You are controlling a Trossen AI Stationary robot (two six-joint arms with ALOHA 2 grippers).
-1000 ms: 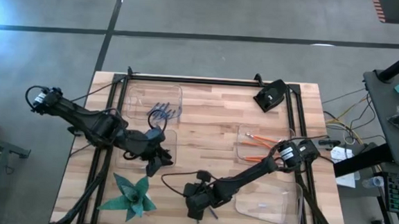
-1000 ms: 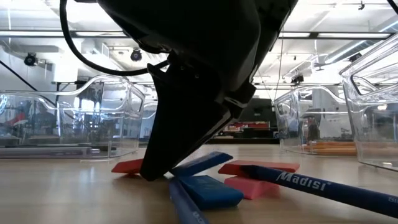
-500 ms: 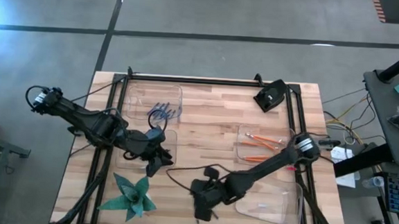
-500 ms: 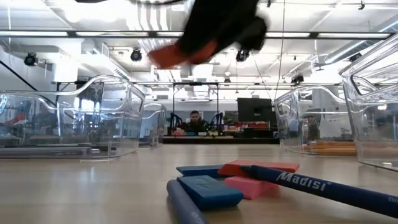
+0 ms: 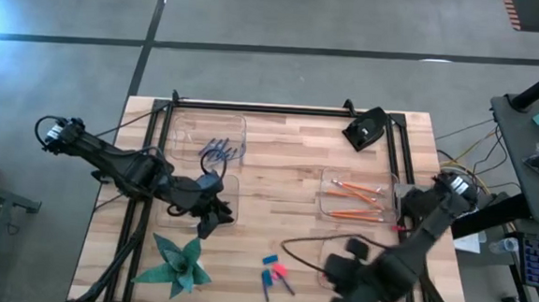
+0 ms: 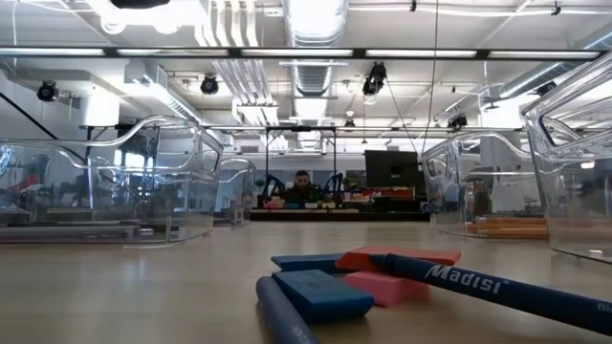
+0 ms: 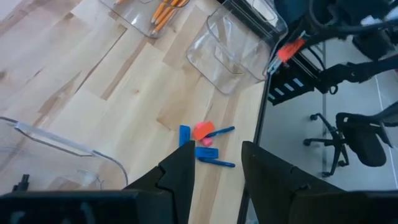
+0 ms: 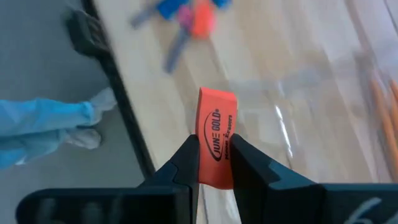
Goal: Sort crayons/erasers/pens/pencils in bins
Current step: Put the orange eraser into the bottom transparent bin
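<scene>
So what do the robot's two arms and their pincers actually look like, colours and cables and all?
Both arms are dark, near-black jointed links. The left arm has a dark cable running along it; a looping dark cable trails from the right arm. Each ends in a pincer with two flat, dark, tapered fingers: left pincer, right pincer. White markings are visible on both arms.

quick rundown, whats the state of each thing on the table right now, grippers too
right gripper: shut on a red-orange block eraser, above the near right clear plastic bin
left gripper: open, holding nothing, by the near left clear bin
far right clear bin: holds orange pencils
far left clear bin: holds blue sticks
loose pile of pink and blue erasers and blue pens: lying on the wooden table, unsorted
</scene>
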